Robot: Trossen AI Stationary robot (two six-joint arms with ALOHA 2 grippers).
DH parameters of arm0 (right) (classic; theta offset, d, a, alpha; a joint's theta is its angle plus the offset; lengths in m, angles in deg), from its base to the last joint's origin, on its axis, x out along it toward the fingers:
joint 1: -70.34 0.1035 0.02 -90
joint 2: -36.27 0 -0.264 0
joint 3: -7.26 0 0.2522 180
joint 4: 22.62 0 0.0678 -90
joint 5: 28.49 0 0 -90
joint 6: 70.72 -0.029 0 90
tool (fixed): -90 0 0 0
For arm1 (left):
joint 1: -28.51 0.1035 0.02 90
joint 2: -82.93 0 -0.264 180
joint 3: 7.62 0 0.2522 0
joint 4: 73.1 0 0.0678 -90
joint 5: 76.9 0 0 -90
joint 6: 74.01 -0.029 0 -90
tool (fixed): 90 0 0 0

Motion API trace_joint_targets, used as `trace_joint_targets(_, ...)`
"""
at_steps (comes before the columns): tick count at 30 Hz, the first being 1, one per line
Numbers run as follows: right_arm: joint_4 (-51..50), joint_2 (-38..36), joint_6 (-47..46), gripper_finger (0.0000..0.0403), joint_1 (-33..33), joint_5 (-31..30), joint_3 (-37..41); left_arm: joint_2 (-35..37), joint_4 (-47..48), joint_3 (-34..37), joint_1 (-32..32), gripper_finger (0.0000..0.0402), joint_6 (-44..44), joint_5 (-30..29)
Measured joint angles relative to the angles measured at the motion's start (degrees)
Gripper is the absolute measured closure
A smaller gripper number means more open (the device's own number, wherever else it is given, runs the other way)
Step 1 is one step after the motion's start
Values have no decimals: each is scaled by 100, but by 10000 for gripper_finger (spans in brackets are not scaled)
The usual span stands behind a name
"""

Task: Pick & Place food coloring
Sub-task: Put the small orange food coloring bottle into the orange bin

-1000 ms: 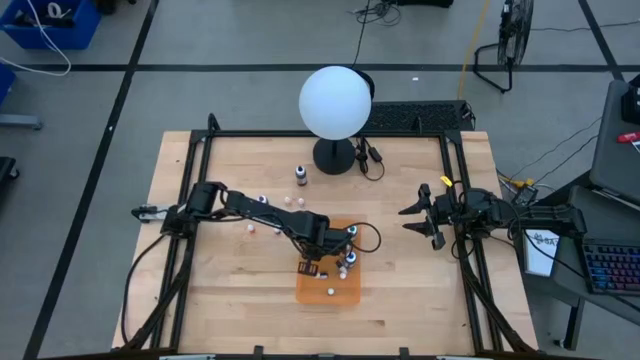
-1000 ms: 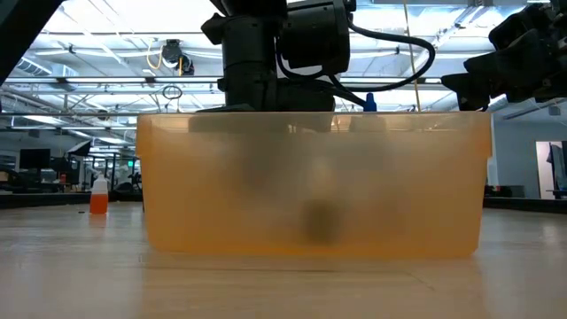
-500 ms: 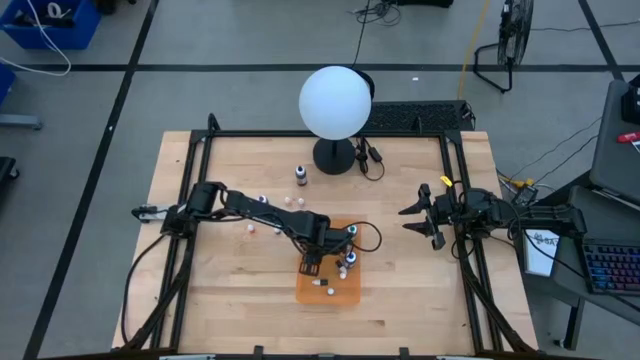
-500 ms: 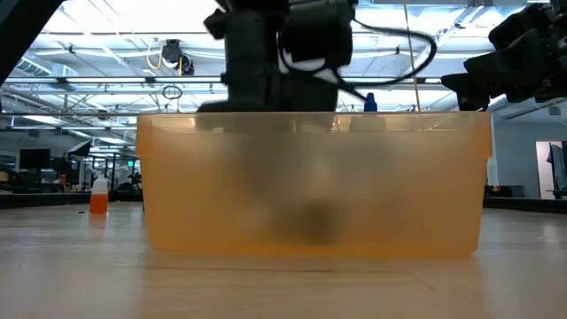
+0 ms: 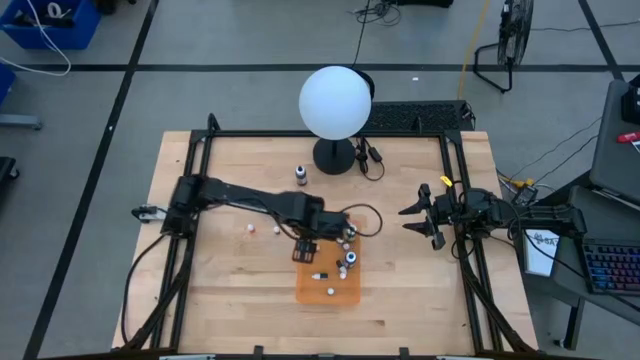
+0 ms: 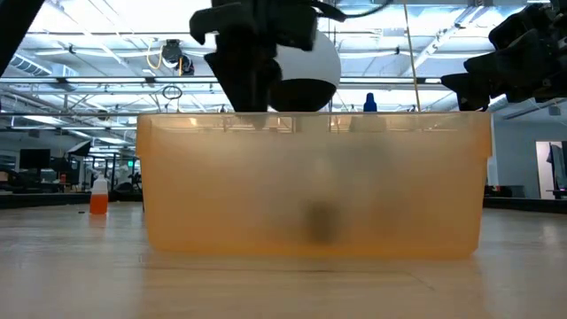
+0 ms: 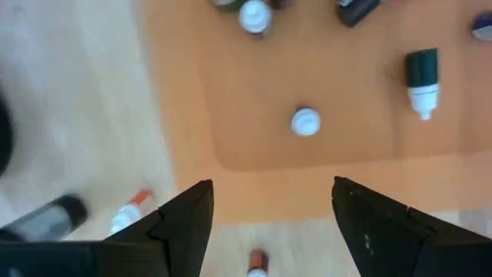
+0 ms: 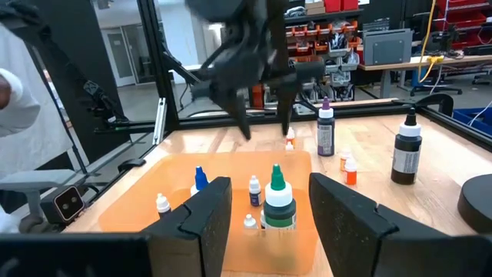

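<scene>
The food coloring bottles lie scattered in a shallow orange container near the table's middle: a dark one with a white tip on its side, a white-capped one, a green-topped one and a blue-topped one standing upright. More small bottles stand on the wood to the left of it. My left gripper hangs open above the container's far left rim with nothing between its fingers. My right gripper waits open to the right of the container.
A white globe lamp on a black base stands at the far edge, with a dark bottle in front of it. Two taller dark bottles and orange-tipped ones stand on the wood. A black frame rims the table.
My left gripper has opened, risen out of the container and drawn back toward the table's far edge. A small dark bottle with a white tip now lies in the container where the gripper was.
</scene>
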Motion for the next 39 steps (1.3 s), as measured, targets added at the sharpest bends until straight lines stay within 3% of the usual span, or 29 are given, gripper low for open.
trace_joint_targets(7, 13, 0, 0, 237, 0, 1, 0, 1359, -1413, 1439, 669, 135, -110, -188)
trace_joint_targets(13, 13, 0, 0, 238, 0, 1, -1, 1998, -2294, 2620, 1405, 135, -125, -103)
trace_joint_targets(16, 15, 0, 0, 236, -1, 1, 0, 1987, -2425, 2904, 1644, 135, -195, -67)
trace_joint_targets(23, 15, 0, 0, 239, -2, 1, 0, 1925, -3363, 3520, 1858, 135, -416, 648)
trace_joint_targets(32, 15, 0, 0, 237, 0, 1, 0, 1832, -3794, 3825, 1855, 135, -433, 433)
trace_joint_targets(39, 17, 3, 0, 238, -1, 1, 0, 1370, -3934, 3826, 1863, 135, -571, 152)
